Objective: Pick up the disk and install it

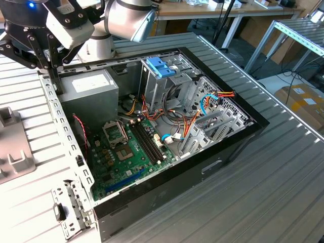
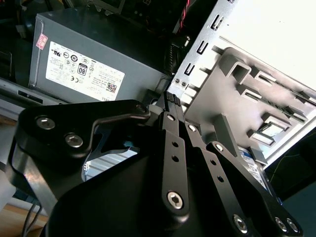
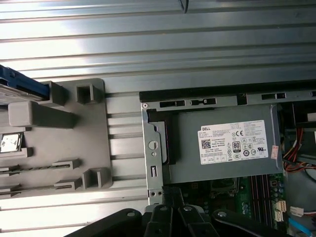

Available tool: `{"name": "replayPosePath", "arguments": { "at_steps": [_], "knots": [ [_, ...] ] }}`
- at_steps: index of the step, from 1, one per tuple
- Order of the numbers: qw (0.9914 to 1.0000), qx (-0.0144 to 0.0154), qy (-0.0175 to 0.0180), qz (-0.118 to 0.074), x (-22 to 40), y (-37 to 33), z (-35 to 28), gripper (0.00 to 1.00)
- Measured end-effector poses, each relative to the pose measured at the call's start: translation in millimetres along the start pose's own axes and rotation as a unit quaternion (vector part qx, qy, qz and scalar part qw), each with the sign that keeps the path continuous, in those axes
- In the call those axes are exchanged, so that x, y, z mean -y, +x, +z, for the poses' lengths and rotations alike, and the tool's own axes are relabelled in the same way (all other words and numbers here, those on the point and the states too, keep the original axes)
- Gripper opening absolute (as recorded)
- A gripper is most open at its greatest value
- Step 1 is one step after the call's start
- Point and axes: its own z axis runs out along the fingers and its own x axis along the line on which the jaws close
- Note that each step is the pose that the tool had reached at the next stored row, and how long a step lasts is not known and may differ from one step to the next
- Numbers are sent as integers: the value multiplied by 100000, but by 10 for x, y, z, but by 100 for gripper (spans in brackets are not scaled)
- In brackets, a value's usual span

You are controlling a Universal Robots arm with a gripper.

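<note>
The disk [image 3: 22,83] lies in a grey plastic fixture [image 3: 91,133] on the ribbed table beside the open computer case; its blue side rail and a strip of dark metal show in the first wrist view. In the second wrist view a corner of the disk [image 2: 253,168] peeks out behind that fixture [image 2: 247,84]. My gripper [image 2: 170,98] hangs over the case's perforated side flange, by the corner of the grey power-supply box [image 2: 94,54], with the fingers together and nothing between them. In the exterior view the gripper [image 1: 52,63] is at the upper left, above the case edge.
The case [image 1: 167,126] lies open with a green motherboard [image 1: 126,152], cables and a metal drive cage carrying a pale blue latch [image 1: 161,66]. The grey fixture [image 1: 15,152] sits at the exterior view's left. A workbench and a cardboard box [image 1: 304,101] stand beyond the table.
</note>
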Motion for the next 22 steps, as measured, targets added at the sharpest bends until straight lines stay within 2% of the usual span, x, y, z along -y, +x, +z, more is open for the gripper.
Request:
{"name": "replayPosePath", "arguments": {
  "at_steps": [22],
  "knots": [
    [100000, -1, 0, 1, 3, 40, 0, 11]
  ]
}}
